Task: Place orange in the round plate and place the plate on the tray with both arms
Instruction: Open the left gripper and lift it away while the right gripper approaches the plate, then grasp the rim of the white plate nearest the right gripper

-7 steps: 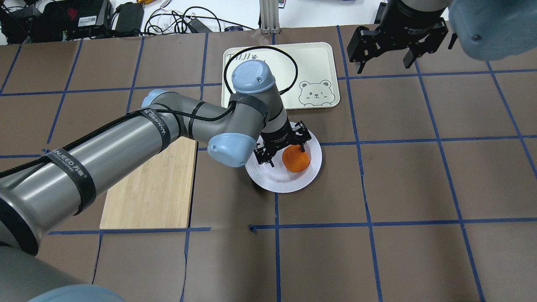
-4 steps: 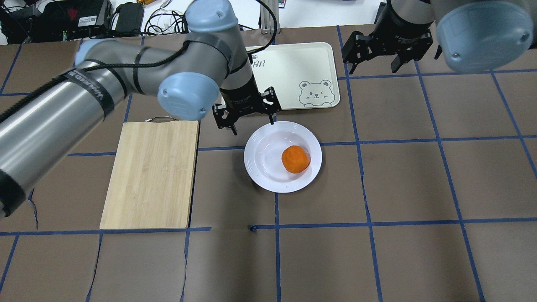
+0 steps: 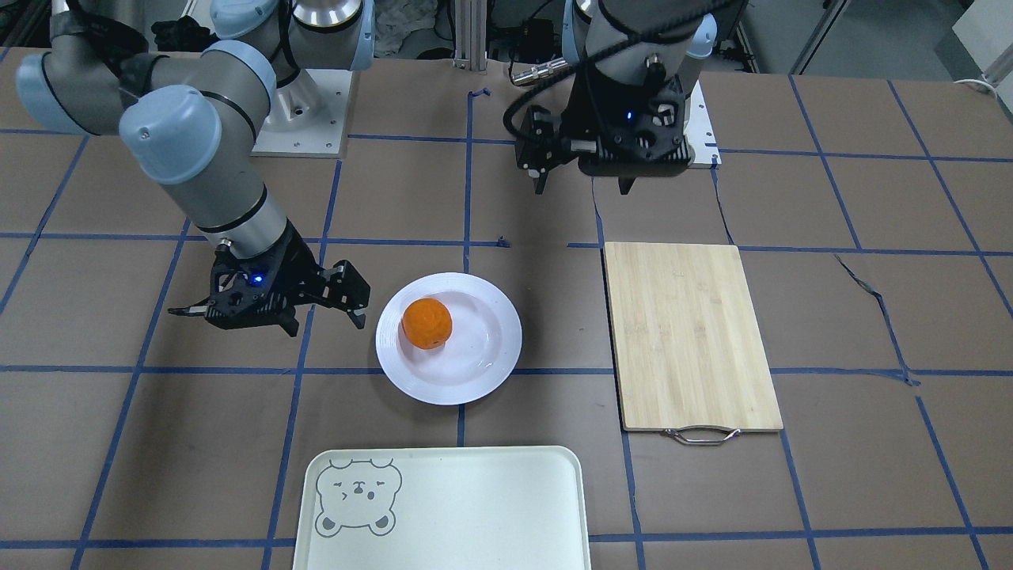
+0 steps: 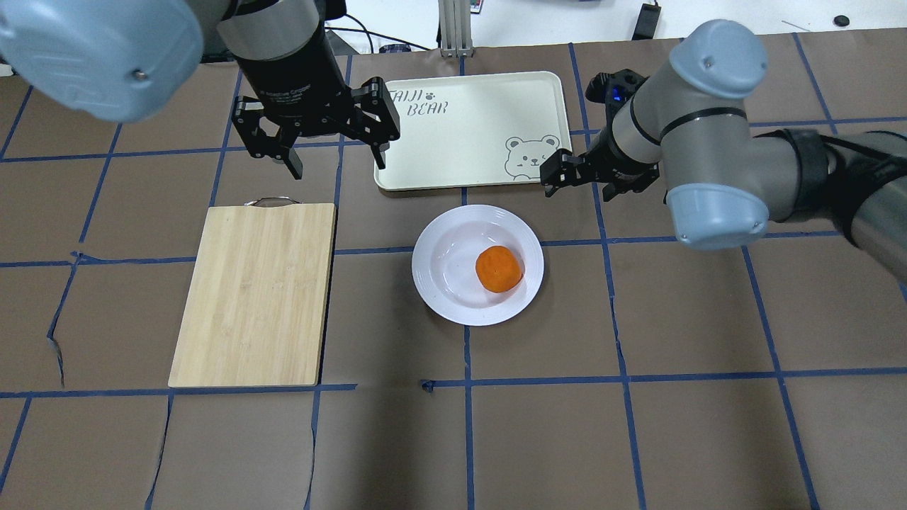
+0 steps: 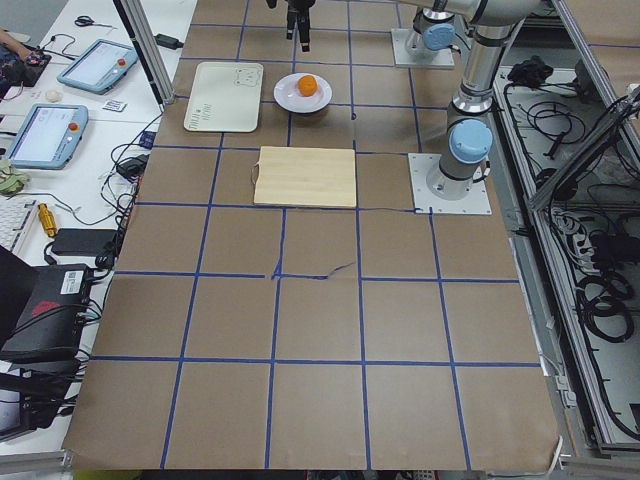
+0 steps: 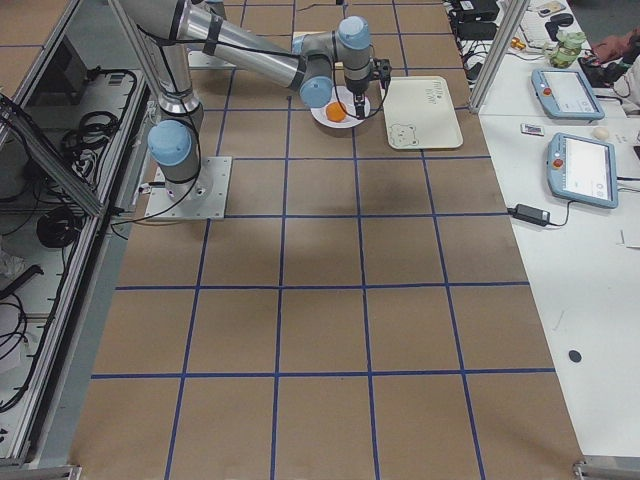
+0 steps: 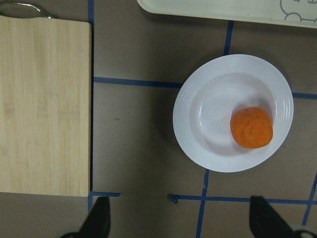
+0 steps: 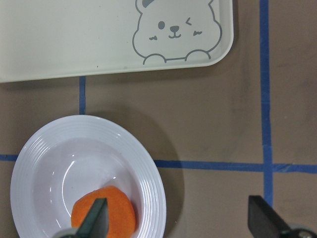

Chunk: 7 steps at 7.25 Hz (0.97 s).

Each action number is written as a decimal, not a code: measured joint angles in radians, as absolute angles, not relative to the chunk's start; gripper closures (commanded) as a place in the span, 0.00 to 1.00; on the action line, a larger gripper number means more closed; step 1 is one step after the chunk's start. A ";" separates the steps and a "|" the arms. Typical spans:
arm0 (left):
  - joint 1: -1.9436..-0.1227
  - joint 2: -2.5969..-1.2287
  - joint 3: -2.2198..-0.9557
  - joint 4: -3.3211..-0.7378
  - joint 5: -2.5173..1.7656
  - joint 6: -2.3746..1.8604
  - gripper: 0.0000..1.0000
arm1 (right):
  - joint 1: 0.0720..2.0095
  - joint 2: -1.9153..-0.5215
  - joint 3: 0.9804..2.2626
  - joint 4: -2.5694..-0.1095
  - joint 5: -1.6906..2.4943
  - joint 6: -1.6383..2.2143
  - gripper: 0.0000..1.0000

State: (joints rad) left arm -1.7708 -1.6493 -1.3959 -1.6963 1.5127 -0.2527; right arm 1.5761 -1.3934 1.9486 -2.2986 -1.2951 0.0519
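Observation:
The orange (image 4: 499, 269) lies in the white round plate (image 4: 445, 256), off-centre toward my right, with nothing holding it. Just beyond the plate lies the pale tray (image 4: 471, 120) with its bear face. My left gripper (image 4: 339, 161) hangs open and empty high over the table between the cutting board and the plate. My right gripper (image 4: 587, 185) is open and empty by the tray's bear corner, just past the plate's right rim. In the front-facing view that right gripper (image 3: 273, 321) sits low beside the plate (image 3: 483, 352) and orange (image 3: 427, 323).
A bamboo cutting board (image 4: 255, 294) with a metal handle lies left of the plate. The brown table (image 4: 638, 425) carries a blue tape grid. Cables and boxes sit beyond its far edge.
My left gripper rose from over the plate and drew back to the left. My right arm came down to beside the plate.

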 measured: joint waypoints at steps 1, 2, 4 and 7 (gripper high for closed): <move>-1.771 -1.608 -1.416 -1.689 1.518 -0.224 0.04 | 1.577 -1.372 2.018 -2.389 -1.247 0.067 0.00; -1.771 -1.579 -1.450 -1.666 1.532 -0.173 0.03 | 1.578 -1.348 2.072 -2.467 -1.218 0.073 0.00; -1.754 -1.533 -1.520 -1.601 1.563 -0.080 0.02 | 1.580 -1.308 2.125 -2.544 -1.199 0.079 0.00; -1.634 -1.519 -1.534 -1.573 1.590 0.090 0.00 | 1.584 -1.282 2.157 -2.568 -1.195 0.084 0.04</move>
State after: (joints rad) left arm -1.6340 -1.5188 -1.5338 -1.5732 1.5904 0.0901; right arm 1.5837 -1.2817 2.1572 -2.5677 -1.1946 0.0835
